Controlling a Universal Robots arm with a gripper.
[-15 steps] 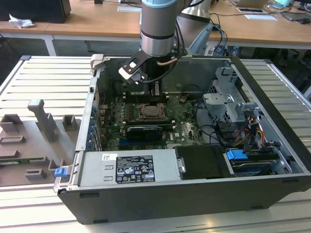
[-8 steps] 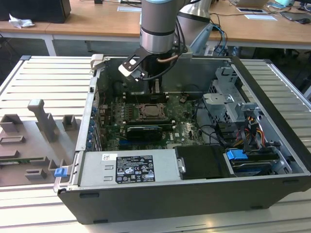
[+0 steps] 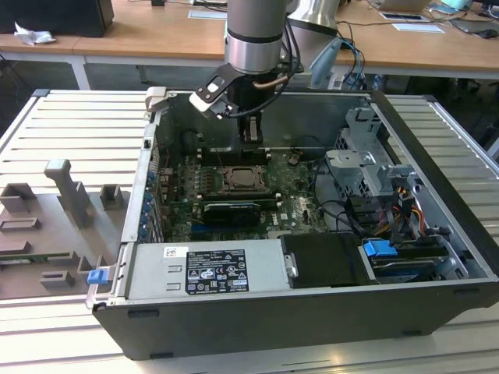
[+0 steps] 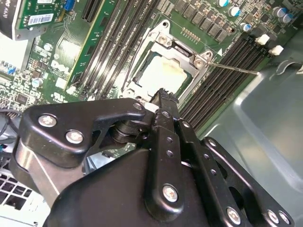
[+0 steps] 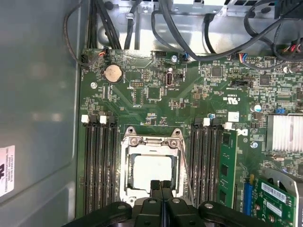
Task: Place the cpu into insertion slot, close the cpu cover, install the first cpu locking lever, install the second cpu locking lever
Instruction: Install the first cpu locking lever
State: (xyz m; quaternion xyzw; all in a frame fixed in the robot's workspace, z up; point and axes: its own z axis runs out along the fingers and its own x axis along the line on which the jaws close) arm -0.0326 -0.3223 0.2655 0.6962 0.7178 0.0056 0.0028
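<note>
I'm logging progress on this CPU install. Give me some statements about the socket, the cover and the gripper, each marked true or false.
1. The cpu sits in the insertion slot. True.
2. The cpu cover stands raised off the chip. False: it lies flat, framing the cpu.
3. The gripper is shut, with nothing between its fingers. True.
4. The gripper hangs over the bare table. False: it hangs within the open computer case, at the insertion slot's edge.
</note>
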